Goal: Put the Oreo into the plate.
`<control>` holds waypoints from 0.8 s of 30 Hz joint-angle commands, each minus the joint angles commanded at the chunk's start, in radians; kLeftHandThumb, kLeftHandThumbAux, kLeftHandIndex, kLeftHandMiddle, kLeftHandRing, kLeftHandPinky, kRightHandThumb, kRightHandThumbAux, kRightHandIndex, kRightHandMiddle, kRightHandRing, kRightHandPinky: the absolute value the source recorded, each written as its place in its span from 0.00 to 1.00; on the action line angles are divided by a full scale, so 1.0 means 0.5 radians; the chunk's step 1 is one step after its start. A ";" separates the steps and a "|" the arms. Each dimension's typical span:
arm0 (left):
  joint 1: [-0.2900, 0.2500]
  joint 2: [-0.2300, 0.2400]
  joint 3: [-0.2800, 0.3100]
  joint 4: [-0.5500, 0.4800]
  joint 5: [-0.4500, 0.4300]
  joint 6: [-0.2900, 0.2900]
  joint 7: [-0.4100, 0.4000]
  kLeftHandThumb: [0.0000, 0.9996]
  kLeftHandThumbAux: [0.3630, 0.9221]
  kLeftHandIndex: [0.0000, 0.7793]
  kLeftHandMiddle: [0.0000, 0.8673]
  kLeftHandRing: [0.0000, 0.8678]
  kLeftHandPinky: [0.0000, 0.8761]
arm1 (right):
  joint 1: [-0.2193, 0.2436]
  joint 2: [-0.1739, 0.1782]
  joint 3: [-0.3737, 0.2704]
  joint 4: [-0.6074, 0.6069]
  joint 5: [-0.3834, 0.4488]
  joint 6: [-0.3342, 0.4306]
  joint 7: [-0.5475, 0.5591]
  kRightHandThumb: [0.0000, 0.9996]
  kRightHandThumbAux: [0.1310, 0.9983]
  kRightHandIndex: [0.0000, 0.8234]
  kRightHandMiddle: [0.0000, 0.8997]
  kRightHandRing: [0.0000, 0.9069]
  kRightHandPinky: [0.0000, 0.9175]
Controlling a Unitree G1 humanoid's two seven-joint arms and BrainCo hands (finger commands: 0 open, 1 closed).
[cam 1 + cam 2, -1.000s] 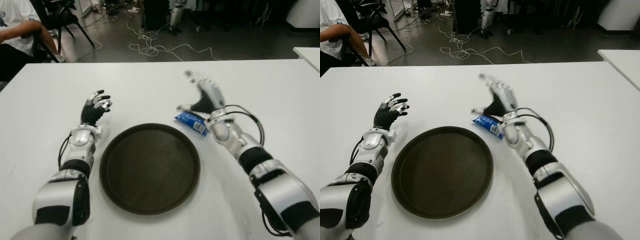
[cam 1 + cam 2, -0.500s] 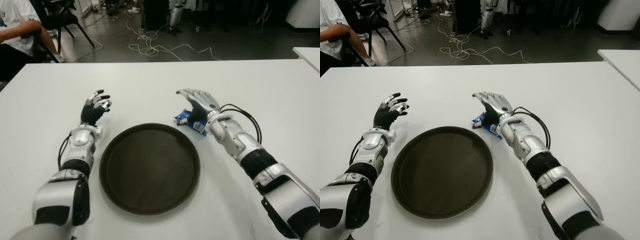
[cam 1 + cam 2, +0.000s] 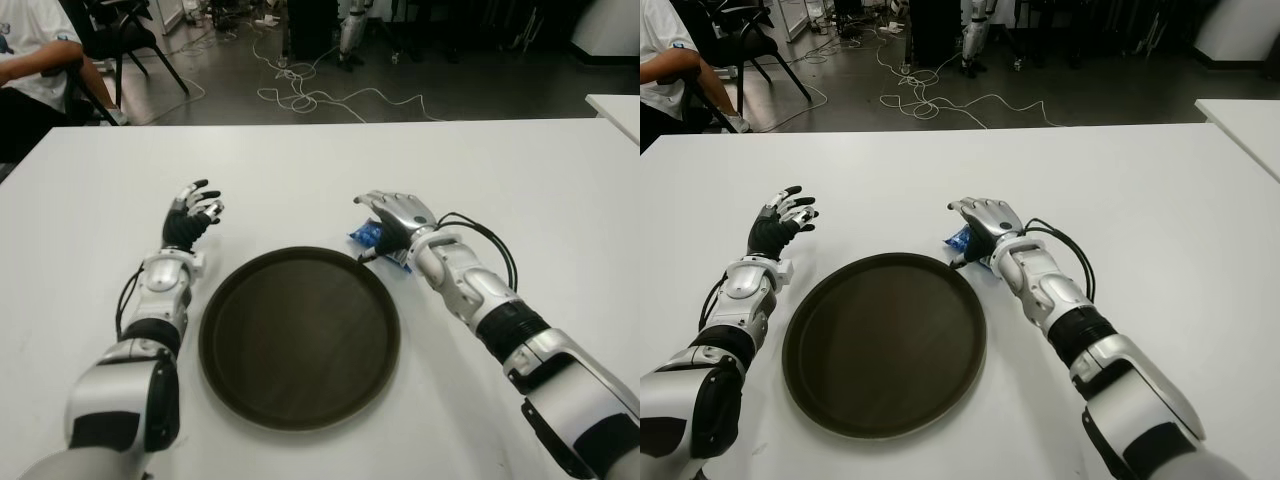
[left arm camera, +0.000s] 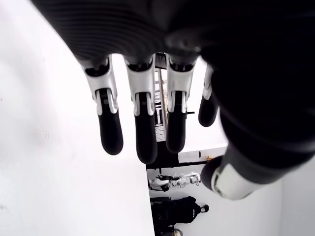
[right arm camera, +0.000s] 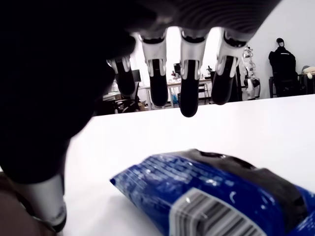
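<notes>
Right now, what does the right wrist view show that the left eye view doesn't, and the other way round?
Only the right wrist view shows the barcode on the Oreo pack and the clear gap under the right hand's fingers. Only the left eye view shows the whole dark round plate, the idle left hand left of it, and a seated person. Both show the pack on the white table beneath the right hand.

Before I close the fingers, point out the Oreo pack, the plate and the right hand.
Oreo pack (image 5: 206,196), right wrist view, on the blue wrapper's upper face.
plate (image 3: 215,375), left eye view, on its raised rim on the robot's left.
right hand (image 3: 398,212), left eye view, on the back of the hand.
</notes>
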 joint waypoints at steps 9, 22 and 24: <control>-0.004 0.008 -0.017 0.006 0.019 0.018 0.028 0.42 0.63 0.22 0.32 0.35 0.37 | -0.013 0.026 0.003 0.046 0.010 0.044 -0.082 0.00 0.69 0.20 0.22 0.24 0.26; 0.000 0.013 -0.016 0.003 0.014 0.004 0.008 0.43 0.61 0.22 0.31 0.34 0.36 | -0.039 0.051 -0.020 0.079 0.032 0.110 -0.112 0.00 0.72 0.21 0.23 0.25 0.27; 0.001 0.014 -0.018 0.002 0.016 0.001 0.007 0.43 0.61 0.22 0.31 0.34 0.36 | -0.041 0.051 -0.020 0.084 0.032 0.116 -0.117 0.00 0.72 0.21 0.23 0.26 0.28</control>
